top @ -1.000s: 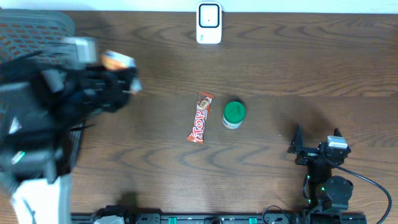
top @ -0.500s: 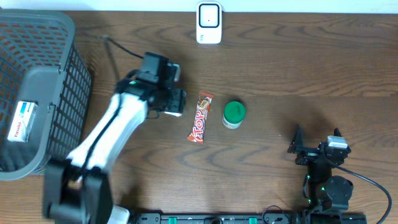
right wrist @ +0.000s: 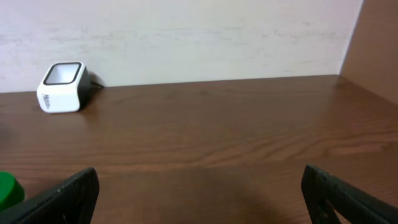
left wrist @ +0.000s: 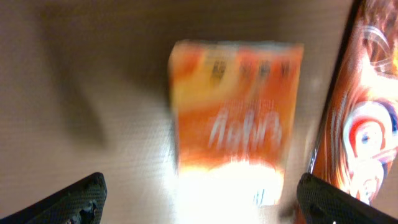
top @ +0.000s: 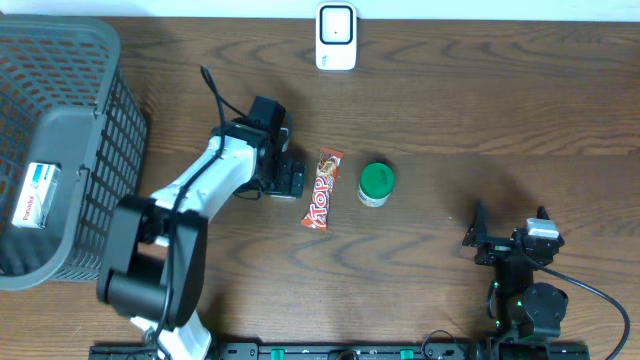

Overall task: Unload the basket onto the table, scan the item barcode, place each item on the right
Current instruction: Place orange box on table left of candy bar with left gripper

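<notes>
An orange box (left wrist: 233, 118) lies on the wooden table in the left wrist view, blurred and washed out at its near end. My left gripper (left wrist: 202, 205) hangs over it, open, its dark fingertips (left wrist: 74, 200) wide of the box on both sides. Overhead, the left gripper (top: 286, 176) covers the box and sits just left of a red candy bar (top: 322, 188). The white barcode scanner (top: 336, 37) stands at the table's far edge. My right gripper (top: 510, 236) rests open at the near right, nothing between its fingers (right wrist: 68, 194).
A grey mesh basket (top: 70, 120) fills the left side and holds a white packet (top: 38, 194). A green-lidded jar (top: 376, 183) stands right of the candy bar (left wrist: 367, 106). The scanner (right wrist: 61, 86) stands against the wall in the right wrist view.
The left arm swung from over the basket to the table's middle with the orange box. Its jaws then opened and let the box go beside the candy bar. Right arm still.
</notes>
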{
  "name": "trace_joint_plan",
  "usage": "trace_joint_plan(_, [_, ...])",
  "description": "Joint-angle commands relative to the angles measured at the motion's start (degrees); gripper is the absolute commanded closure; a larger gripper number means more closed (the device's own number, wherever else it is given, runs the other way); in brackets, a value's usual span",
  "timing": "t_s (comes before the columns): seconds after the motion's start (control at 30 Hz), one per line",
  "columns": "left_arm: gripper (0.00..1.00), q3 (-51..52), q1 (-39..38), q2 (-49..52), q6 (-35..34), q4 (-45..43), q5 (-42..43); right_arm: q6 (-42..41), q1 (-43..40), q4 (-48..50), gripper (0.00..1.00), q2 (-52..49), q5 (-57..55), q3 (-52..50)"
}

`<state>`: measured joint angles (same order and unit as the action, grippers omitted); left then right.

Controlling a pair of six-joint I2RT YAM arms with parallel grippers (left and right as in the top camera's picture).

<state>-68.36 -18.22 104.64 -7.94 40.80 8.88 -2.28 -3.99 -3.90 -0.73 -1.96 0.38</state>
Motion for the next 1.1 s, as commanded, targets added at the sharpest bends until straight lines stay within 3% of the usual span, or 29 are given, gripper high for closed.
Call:
trace_joint_plan(0.0, [0.02,-7.74,-0.02,-10.27,-0.33,3.52,-4.07,0.66,0.33,-0.2,0.01,0.35,-0.09,-0.07])
trace_joint_plan(0.13, [0.02,-17.16,0.22,-22.73,-0.31,4.76,-8.68,0.66,0.33,-0.2,0.01,0.35,-0.09,-0.07])
trace_joint_plan(0.27, [0.01,-24.37,3.21,-33.33,-0.31,2.89,-22.64,0.66,0.33,-0.2,0.01,0.35,-0.09,-0.07])
trace_joint_plan(0.33, [0.01,-25.62,7.34,-37.33,-0.31,3.1,-27.5,0.66,0.33,-0.2,0.01,0.35,-0.09,-0.07])
trace_joint_plan(0.47, [0.01,-25.64,19.43,-41.55,-0.37,6.88,-28.5,0.66,0.33,-0.2,0.01,0.35,-0.09,-0.07])
trace_joint_plan(0.53, [0.01,-25.64,26.64,-41.92,-2.64,8.72,-28.52,0.68,0.33,-0.2,0.01,0.35,-0.09,-0.07])
trace_joint_plan(0.73, [0.01,-25.62,48.19,-38.8,-17.86,16.74,-28.5,0.66,0.33,-0.2,0.01,0.35,-0.09,-0.07])
trace_joint_plan(0.9, [0.01,-25.62,57.33,-33.81,-18.78,23.37,-28.5,0.66,0.33,-0.2,0.01,0.35,-0.09,-0.07])
trace_joint_plan(1.07, [0.01,-25.57,59.01,-29.0,-15.87,24.24,-27.98,0.68,0.33,-0.2,0.01,0.35,-0.09,-0.07])
